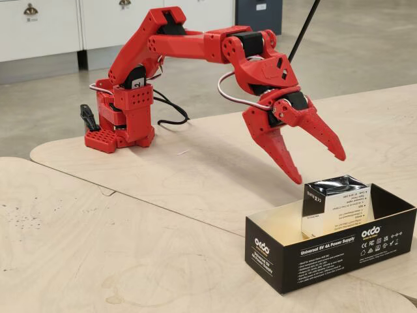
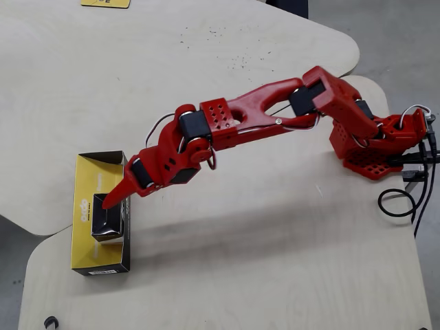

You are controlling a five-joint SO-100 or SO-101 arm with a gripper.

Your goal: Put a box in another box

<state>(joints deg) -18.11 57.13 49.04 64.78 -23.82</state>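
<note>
The small box [image 1: 335,205], with white printed sides and a glossy black top, stands upright inside the long black box [image 1: 326,251] marked "Universal 5V 4A Power Supply". In the overhead view the small box [image 2: 108,220] sits in the middle of the long box [image 2: 96,175], whose inside looks yellow. My red gripper [image 1: 319,168] hangs just above the small box with its jaws spread and nothing between them. In the overhead view the gripper [image 2: 113,199] points down-left over the small box's top edge and partly covers it.
The arm's base [image 1: 120,124] is clamped at the table's far left; in the overhead view the base [image 2: 375,148] is at the right, with black cables [image 2: 405,199] beside it. The long box sits near the table's edge. A yellow and black item [image 2: 104,3] lies at the overhead view's top edge.
</note>
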